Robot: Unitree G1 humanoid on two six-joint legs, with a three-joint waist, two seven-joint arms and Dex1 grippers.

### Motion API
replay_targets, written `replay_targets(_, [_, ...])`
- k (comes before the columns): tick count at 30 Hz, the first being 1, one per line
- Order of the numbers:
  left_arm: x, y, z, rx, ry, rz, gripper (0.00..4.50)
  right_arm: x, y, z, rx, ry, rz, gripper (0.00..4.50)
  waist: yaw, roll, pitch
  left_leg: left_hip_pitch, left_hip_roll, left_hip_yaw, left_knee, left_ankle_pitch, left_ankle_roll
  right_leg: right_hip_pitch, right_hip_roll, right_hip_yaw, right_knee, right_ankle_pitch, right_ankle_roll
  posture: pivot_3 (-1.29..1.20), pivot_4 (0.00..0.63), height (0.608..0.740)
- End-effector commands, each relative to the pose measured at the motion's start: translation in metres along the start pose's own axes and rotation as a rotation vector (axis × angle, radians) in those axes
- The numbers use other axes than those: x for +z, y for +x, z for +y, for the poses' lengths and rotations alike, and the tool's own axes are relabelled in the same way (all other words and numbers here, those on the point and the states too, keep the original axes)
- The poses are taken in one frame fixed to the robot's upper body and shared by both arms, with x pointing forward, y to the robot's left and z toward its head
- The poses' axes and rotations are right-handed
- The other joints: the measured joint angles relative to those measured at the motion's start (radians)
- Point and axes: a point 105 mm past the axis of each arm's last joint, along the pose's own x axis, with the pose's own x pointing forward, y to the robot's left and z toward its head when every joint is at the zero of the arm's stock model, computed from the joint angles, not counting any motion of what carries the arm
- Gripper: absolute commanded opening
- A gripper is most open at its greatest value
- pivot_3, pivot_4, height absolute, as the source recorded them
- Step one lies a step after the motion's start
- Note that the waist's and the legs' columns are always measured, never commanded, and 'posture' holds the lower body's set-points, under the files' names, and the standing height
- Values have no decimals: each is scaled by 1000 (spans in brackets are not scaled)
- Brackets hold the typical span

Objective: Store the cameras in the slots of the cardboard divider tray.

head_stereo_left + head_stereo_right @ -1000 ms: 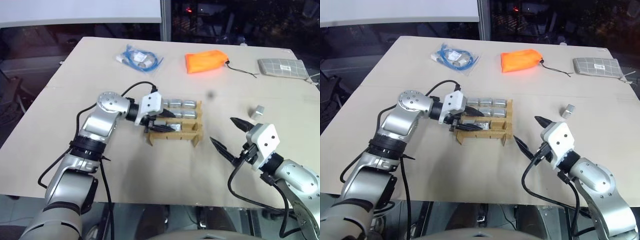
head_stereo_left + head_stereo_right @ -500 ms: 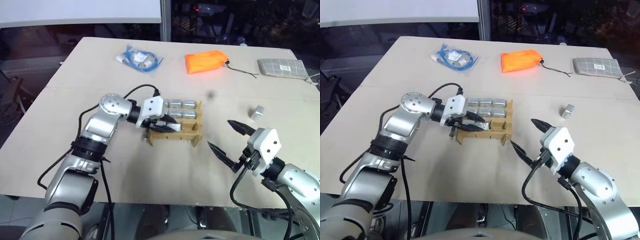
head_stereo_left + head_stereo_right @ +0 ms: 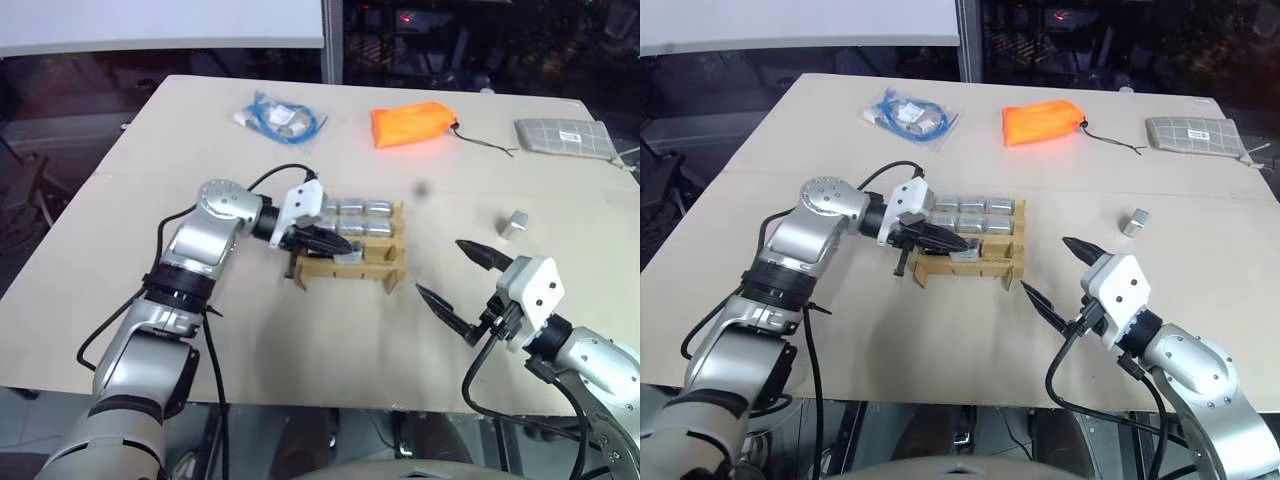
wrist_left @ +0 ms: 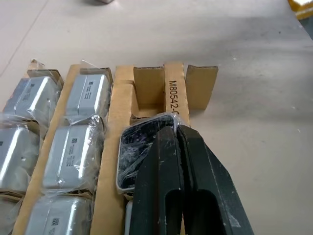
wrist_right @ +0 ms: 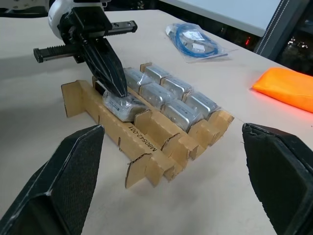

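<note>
The left gripper [image 3: 335,241] has just closed its fingers, pressing a wrapped camera [image 5: 122,105] into the near row of the cardboard divider tray [image 3: 392,272], mid-desk. The right gripper [image 3: 462,280] hangs wide open, empty. One camera [image 3: 514,224] waits near the desk's right edge.

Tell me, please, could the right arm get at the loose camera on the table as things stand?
Probably yes: the right gripper is open and holds nothing, and the loose camera lies apart from the tray on bare table, with nothing between them.
</note>
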Motion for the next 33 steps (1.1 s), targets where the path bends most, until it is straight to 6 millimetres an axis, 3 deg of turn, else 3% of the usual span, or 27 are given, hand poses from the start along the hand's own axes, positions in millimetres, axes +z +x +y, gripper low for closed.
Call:
replay_targets(1, [13, -6, -1, 38, 122, -32, 1299, 12, -3, -1, -11, -45, -40, 4500, 0, 0, 0, 0, 0, 0, 0, 0, 0, 0, 0, 0, 0, 0, 0, 0, 150, 740])
replay_targets(4, [5, -3, -1, 76, 160, -3, 2524, 12, -4, 0, -13, -44, -38, 4500, 1, 0, 0, 0, 0, 0, 0, 0, 0, 0, 0, 0, 0, 0, 0, 0, 150, 740])
replay_targets(9, [-10, 3, 1, 130, 211, 60, 2524, 11, -4, 0, -15, -44, -36, 4500, 2, 0, 0, 0, 0, 0, 0, 0, 0, 0, 0, 0, 0, 0, 0, 0, 150, 740])
replay_targets(18, [-14, 9, 3, 149, 227, 66, 2524, 11, -4, 1, -18, -49, -29, 4500, 2, 0, 0, 0, 0, 0, 0, 0, 0, 0, 0, 0, 0, 0, 0, 0, 150, 740])
replay_targets(24, [-9, 6, 6, 142, 182, 23, 846, 10, -6, 2, -24, -54, -22, 4500, 4, 0, -1, 2, 0, -1, 2, 0, 0, 3, -1, -2, 0, 0, 0, 0, 150, 740])
replay_targets(33, [4, -7, 8, 97, -27, -116, 738, 8, -3, 2, -26, -59, -22, 4500, 2, 0, -1, 3, 0, -2, 3, -1, 1, 5, 0, -3, 0, 0, 0, 0, 150, 740])
